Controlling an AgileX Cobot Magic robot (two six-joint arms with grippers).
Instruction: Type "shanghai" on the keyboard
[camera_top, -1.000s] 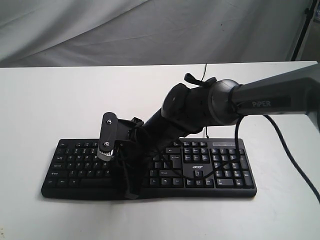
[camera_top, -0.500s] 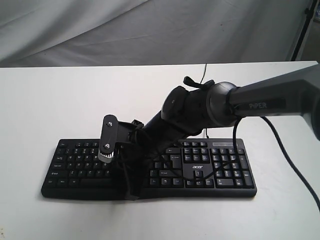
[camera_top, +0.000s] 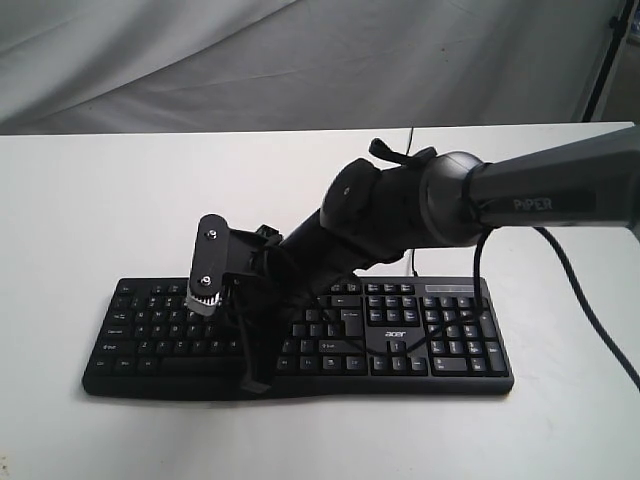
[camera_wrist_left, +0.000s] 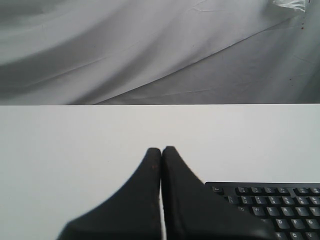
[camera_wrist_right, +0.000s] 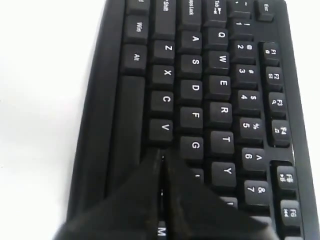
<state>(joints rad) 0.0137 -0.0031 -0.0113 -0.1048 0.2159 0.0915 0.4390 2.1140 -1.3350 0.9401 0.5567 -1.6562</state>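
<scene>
The wide black keyboard (camera_top: 440, 330) with a white acer logo lies on the white table (camera_top: 120, 200), its long side facing the exterior camera. My right gripper (camera_top: 256, 384) reaches across from the right and hangs over the left-middle letter keys. In the right wrist view the keyboard (camera_wrist_right: 195, 65) fills the frame, and my right gripper (camera_wrist_right: 161, 156) is shut and empty, its tips just below the G key and beside V. My left gripper (camera_wrist_left: 161, 150) is shut on nothing above bare table, with the keyboard's (camera_wrist_left: 280, 205) Esc corner beside it. The exterior view does not show it.
A thin black cable (camera_top: 409, 138) runs from behind the keyboard toward the table's far edge. The right arm's own cable (camera_top: 585, 310) loops over the table on the right. Grey cloth (camera_top: 300, 60) hangs behind, and a black stand (camera_top: 603, 62) rises at the far right.
The right gripper and its wrist have shifted a little to the left and slightly upward over the keys. The keyboard has not moved.
</scene>
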